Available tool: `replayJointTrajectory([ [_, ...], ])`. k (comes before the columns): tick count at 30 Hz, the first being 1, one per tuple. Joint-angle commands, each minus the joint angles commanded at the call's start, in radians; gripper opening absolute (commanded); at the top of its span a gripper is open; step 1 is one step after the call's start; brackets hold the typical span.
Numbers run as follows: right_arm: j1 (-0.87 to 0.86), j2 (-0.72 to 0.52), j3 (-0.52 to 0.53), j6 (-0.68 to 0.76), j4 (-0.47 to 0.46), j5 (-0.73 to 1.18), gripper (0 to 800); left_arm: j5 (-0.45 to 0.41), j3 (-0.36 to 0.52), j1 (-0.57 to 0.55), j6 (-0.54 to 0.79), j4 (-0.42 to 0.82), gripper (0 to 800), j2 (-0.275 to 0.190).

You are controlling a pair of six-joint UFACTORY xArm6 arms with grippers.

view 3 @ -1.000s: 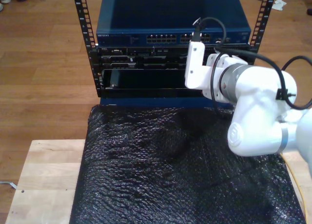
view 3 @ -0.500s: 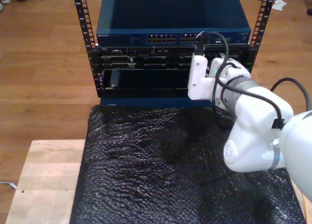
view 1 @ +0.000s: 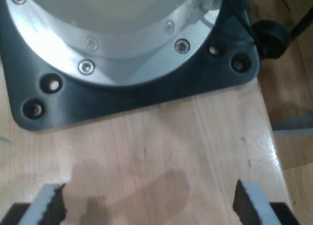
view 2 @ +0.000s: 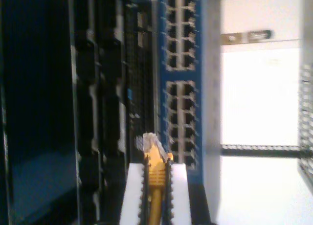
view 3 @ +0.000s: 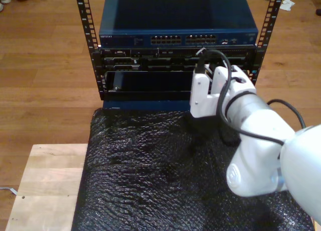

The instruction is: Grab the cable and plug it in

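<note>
Setting: wooden floor (view 3: pixel 45 50); light wooden surface (view 3: pixel 45 186) in the foreground of the exterior view, largely draped with a black crinkled sheet (view 3: pixel 165 181).

Item 1. My first tool (view 1: pixel 146 205): jaws spread wide with nothing between them, released, hanging over bare light wood (view 1: pixel 161 151). Beyond the fingertips (view 1: pixel 54 205), a black mounting plate (view 1: pixel 146 98) with screw holes carries a round silver arm base (view 1: pixel 112 34).

Item 2. My second tool (view 2: pixel 156 186): white fingers (view 2: pixel 178 195) with dark toothed pads, clenched on the cable (view 2: pixel 155 178). The yellow cable runs up between the pads; its clear plug (view 2: pixel 149 141) sticks out just past the fingertips, pointing toward the rack. In the exterior view the white arm (view 3: pixel 256 140) reaches over the black sheet from the exterior view's right, its tool end (view 3: pixel 205 93) close in front of the rack.

Item 3. Black equipment rack (view 3: pixel 90 45), ahead of my second tool: dark lower units (view 3: pixel 145 83), then a blue network switch (view 3: pixel 175 25) on top with two blocks of ports (view 3: pixel 185 39). In the second wrist view the port rows (view 2: pixel 180 117) lie just beyond the plug; whether the plug touches any port cannot be told.
</note>
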Motion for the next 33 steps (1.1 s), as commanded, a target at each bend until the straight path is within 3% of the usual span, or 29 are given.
replayJointTrajectory([
  [14,0.005,-0.055,0.035,-0.002,-0.005,0.003,0,0.0,0.0,0.0,0.0,0.0,800,0.0],
  [27,0.009,-0.064,-0.023,0.002,-0.011,0.141,0,0.0,-0.002,0.0,0.0,0.0,800,0.0],
  [33,-0.011,-0.049,-0.068,0.003,-0.06,0.192,0,0.0,0.0,0.0,0.0,0.0,800,0.0],
])
